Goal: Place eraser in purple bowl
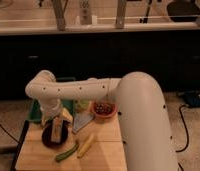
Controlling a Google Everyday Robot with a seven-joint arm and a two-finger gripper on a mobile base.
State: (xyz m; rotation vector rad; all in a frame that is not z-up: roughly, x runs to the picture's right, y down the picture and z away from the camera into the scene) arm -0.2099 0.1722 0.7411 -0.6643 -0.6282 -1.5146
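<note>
Robot test lab on the evidence: white robot arm, gripper low over a wooden table, loose cable on speckled floor, long dark counter behind.

no legible text or labels
</note>
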